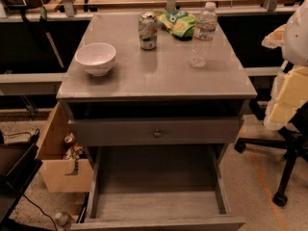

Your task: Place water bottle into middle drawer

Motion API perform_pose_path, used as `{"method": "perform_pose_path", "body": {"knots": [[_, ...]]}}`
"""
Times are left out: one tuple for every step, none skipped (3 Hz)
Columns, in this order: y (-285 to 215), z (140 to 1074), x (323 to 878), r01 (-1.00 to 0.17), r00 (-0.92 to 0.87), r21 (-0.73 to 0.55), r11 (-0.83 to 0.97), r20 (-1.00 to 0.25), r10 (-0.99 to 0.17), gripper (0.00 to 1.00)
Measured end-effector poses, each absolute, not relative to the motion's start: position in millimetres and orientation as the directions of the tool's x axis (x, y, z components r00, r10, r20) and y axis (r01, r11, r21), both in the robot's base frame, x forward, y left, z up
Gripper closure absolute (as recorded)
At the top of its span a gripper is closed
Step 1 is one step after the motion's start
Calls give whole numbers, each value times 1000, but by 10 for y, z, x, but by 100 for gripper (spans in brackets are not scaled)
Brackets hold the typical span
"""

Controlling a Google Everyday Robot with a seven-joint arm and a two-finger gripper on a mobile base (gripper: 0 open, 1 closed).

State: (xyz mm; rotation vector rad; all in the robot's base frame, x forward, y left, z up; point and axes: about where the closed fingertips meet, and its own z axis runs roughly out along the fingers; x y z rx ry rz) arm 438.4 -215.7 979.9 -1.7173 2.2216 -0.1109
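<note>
The water bottle (202, 35), clear and ribbed with a white cap, stands upright at the back right of the grey cabinet top (159, 76). The middle drawer (156, 203), a deep grey box with a plank floor, is pulled out wide at the bottom of the view and has nothing in it. My gripper (285, 97) shows as pale yellow parts under the white arm shell (296, 30) at the right edge. It is to the right of the cabinet and apart from the bottle, with nothing seen in it.
A green-and-white soda can (147, 31), a green snack bag (179, 23) and a white bowl (96, 58) are on the top. A shallower drawer with a round knob (157, 133) sits above. There is a cardboard box (57, 165) on the left and an office chair base (284, 153) on the right.
</note>
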Motion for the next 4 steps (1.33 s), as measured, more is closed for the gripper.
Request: {"method": "perform_pose_path", "body": {"knots": [[-2157, 9799, 4384, -927, -219, -260, 270, -211, -953, 0], [-2214, 9821, 4577, -898, -240, -290, 330, -305, -921, 0], [-2385, 9895, 5018, -832, -254, -330, 446, -488, -835, 0], [-2570, 10064, 5624, -750, -206, -338, 569, -699, -685, 0]]}}
